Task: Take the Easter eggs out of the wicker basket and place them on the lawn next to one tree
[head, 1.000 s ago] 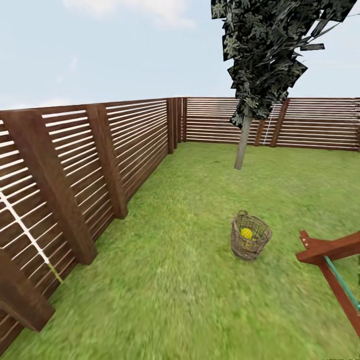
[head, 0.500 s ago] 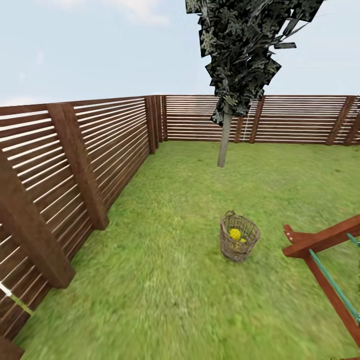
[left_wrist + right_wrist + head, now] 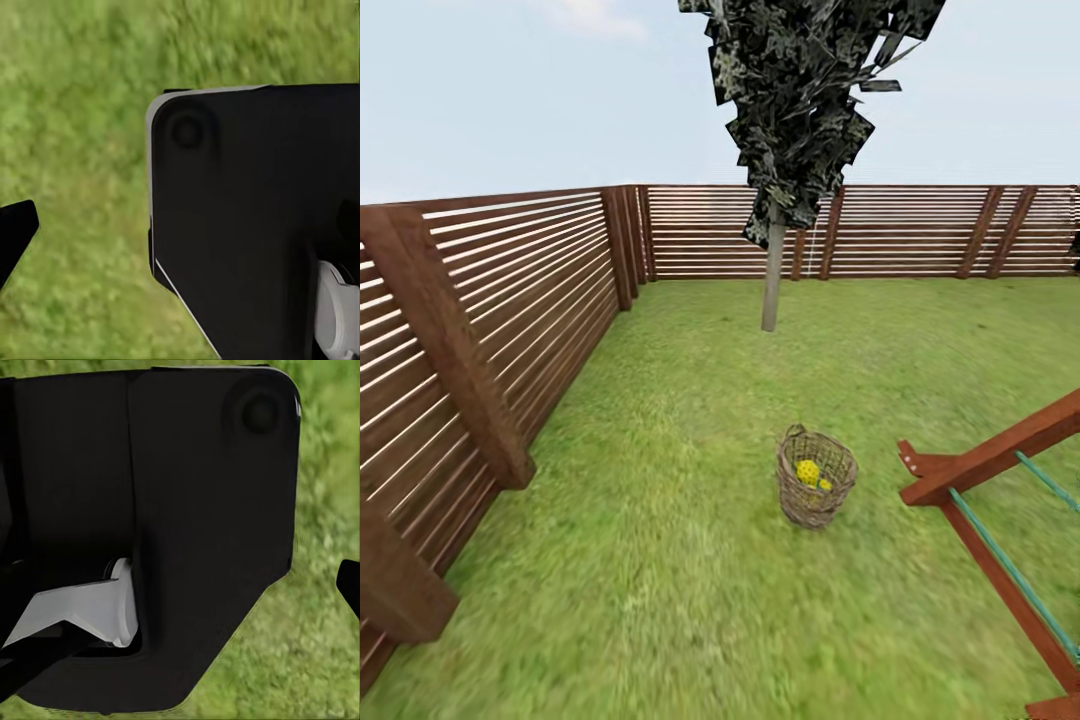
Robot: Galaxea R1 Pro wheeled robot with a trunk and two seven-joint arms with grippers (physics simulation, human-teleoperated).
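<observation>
**Basket Sitting on the Grass Near a Fenced Corner**

Green lawn is spreading across the garden in the head view, and a brown horizontal-slat fence is running along the left side and across the back, meeting in a corner. Pale blue sky is showing above the slats.

Standing upright on the grass, a little right of the middle, the wicker basket is holding yellow Easter eggs. One egg is showing clearly through the open top, with a sliver of another just beside it; how many are lying inside cannot be told from here. Beyond the basket and well apart from it, the tree is rising from the lawn near the back fence, its pale trunk straight and its dark speckled foliage hanging overhead. To the right of the basket, a reddish-brown wooden frame with green rods is slanting across the grass.

Both wrist views are looking down at blurred grass, each largely blocked by a dark rounded housing of the robot. A black tip, probably a finger of the left gripper, is poking in at the edge of the left wrist view, and a similar black tip of the right gripper is showing at the edge of the right wrist view. Whether either one is spread or closed cannot be told, and nothing is seen held in them.
</observation>
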